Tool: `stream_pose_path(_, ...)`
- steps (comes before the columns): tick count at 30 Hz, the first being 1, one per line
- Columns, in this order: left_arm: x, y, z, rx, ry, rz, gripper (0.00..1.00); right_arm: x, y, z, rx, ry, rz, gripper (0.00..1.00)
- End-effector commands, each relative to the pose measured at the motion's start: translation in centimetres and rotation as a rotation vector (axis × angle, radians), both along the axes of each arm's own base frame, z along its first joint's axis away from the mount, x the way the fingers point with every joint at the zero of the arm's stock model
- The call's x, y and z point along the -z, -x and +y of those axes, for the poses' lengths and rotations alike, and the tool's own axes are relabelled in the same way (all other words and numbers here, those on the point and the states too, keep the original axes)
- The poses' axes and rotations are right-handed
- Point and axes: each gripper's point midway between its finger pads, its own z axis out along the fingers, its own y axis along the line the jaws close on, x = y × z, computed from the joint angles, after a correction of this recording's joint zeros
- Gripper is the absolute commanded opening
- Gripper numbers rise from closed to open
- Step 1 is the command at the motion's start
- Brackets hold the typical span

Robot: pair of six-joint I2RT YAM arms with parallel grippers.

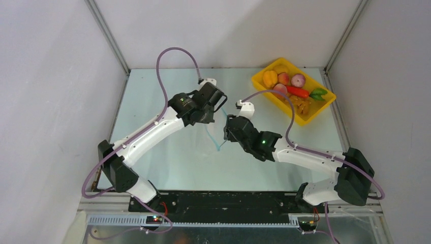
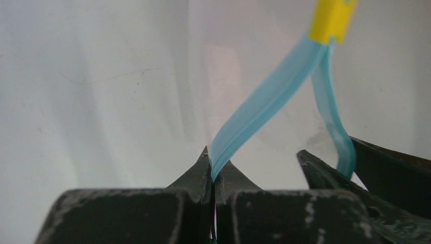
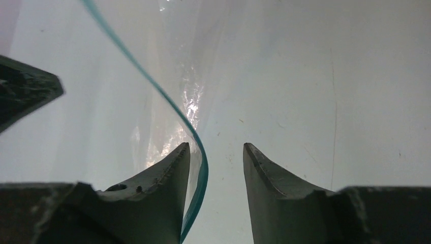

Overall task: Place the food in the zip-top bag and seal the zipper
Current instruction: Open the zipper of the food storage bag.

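Note:
The zip-top bag (image 3: 167,109) is clear and crinkly and hangs between my two grippers above the table. Its teal zipper (image 2: 269,101) carries a yellow slider (image 2: 333,20). My left gripper (image 2: 213,163) is shut on one side of the zipper strip. My right gripper (image 3: 216,152) is open, and the other side of the zipper (image 3: 152,84) runs between its jaws against the left finger. In the top view both grippers, left (image 1: 219,103) and right (image 1: 231,130), meet mid-table. The food lies in the yellow tray (image 1: 304,121): yellow-orange fruit (image 1: 270,78), peach (image 1: 283,79), onion (image 1: 298,80), carrot (image 1: 297,92), amber pieces (image 1: 302,105).
The tray stands at the back right corner of the table. Grey walls with metal corner posts (image 1: 109,35) close in the table on three sides. Purple cables (image 1: 167,56) loop over both arms.

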Motion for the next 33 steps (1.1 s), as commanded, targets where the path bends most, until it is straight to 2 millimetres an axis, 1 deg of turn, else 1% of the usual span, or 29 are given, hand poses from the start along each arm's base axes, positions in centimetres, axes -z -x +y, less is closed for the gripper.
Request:
stream_pose_path(1, -0.6, 0.5, -2.0, 0.103, 0.061, -0.018, 0.0, -2.3, -1.6, 1.1, -0.068, 0.004, -0.111, 0.48)
stream_pose_path(4, -0.2, 0.8, -2.2, 0.122, 0.06, -0.007, 0.0, -3.2, -2.7, 0.7, -0.067, -0.013, -0.138, 0.48)
stream_pose_path(7, 0.1, 1.1, -2.7, 0.146, 0.069, 0.001, 0.0, -3.9, -3.4, 0.9, -0.095, -0.023, -0.165, 0.48)
stream_pose_path(10, 0.3, 1.3, -3.1, 0.165, 0.074, 0.007, 0.0, -5.1, -4.0, 1.5, -0.125, -0.047, -0.211, 0.48)
stream_pose_path(12, 0.3, 1.5, -3.5, 0.185, 0.082, 0.012, 0.0, -5.3, -4.3, 1.6, -0.127, -0.065, -0.214, 0.47)
stream_pose_path(13, 0.3, 1.6, -3.8, 0.197, 0.089, 0.014, 0.0, -5.2, -4.6, 1.5, -0.122, -0.067, -0.212, 0.45)
stream_pose_path(14, 0.3, 1.6, -3.9, 0.203, 0.093, 0.014, 0.0, -5.2, -4.7, 1.5, -0.125, -0.074, -0.212, 0.33)
stream_pose_path(15, 0.2, 1.7, -4.0, 0.211, 0.097, 0.015, 0.0, -5.2, -5.0, 1.3, -0.116, -0.076, -0.208, 0.27)
stream_pose_path(16, 0.1, 1.8, -4.0, 0.213, 0.098, 0.013, 0.0, -5.0, -5.1, 1.1, -0.105, -0.076, -0.195, 0.16)
stream_pose_path(18, 0.3, 1.8, -3.4, 0.194, 0.077, 0.011, 0.0, -4.8, -5.5, 0.4, -0.076, -0.073, -0.176, 0.01)
stream_pose_path(20, 0.6, 1.8, -2.4, 0.164, 0.043, 0.007, 0.08, -5.4, -5.7, -0.2, -0.056, -0.084, -0.179, 0.0)
stream_pose_path(21, 0.8, 1.7, -1.8, 0.137, 0.023, 0.0, 0.18, -5.6, -5.6, -0.7, -0.049, -0.084, -0.177, 0.0)
stream_pose_path(22, 1.0, 1.8, -1.3, 0.124, 0.009, 0.002, 0.23, -5.6, -5.4, -0.8, -0.055, -0.078, -0.17, 0.0)
stream_pose_path(23, 1.4, 1.9, -0.9, 0.11, -0.006, 0.003, 0.34, -6.1, -5.3, -1.1, -0.061, -0.086, -0.177, 0.0)
stream_pose_path(24, 1.3, 1.9, -0.8, 0.106, -0.005, -0.001, 0.38, -6.4, -5.1, -0.9, -0.081, -0.096, -0.175, 0.0)
stream_pose_path(25, 1.7, 2.0, -0.5, 0.101, -0.013, 0.003, 0.44, -6.8, -4.8, -0.9, -0.094, -0.107, -0.178, 0.0)
stream_pose_path(26, 1.7, 2.0, -0.6, 0.101, -0.003, 0.001, 0.45, -7.2, -4.3, -0.6, -0.123, -0.124, -0.175, 0.0)
stream_pose_path(28, 1.8, 2.1, -0.9, 0.104, 0.019, 0.003, 0.45, -7.5, -3.6, 0.0, -0.164, -0.152, -0.159, 0.0)
stream_pose_path(30, 2.0, 2.0, -1.6, 0.11, 0.048, 0.004, 0.38, -7.7, -2.8, 0.6, -0.205, -0.183, -0.139, 0.0)
stream_pose_path(31, 2.0, 2.0, -1.8, 0.108, 0.054, 0.003, 0.36, -7.7, -2.3, 1.0, -0.233, -0.197, -0.13, 0.0)
stream_pose_path(32, 2.0, 1.9, -1.8, 0.103, 0.058, 0.001, 0.3, -7.7, -2.0, 1.2, -0.249, -0.202, -0.128, 0.0)
stream_pose_path(33, 1.9, 1.7, -1.9, 0.096, 0.06, -0.004, 0.27, -7.9, -1.8, 1.5, -0.273, -0.204, -0.132, 0.0)
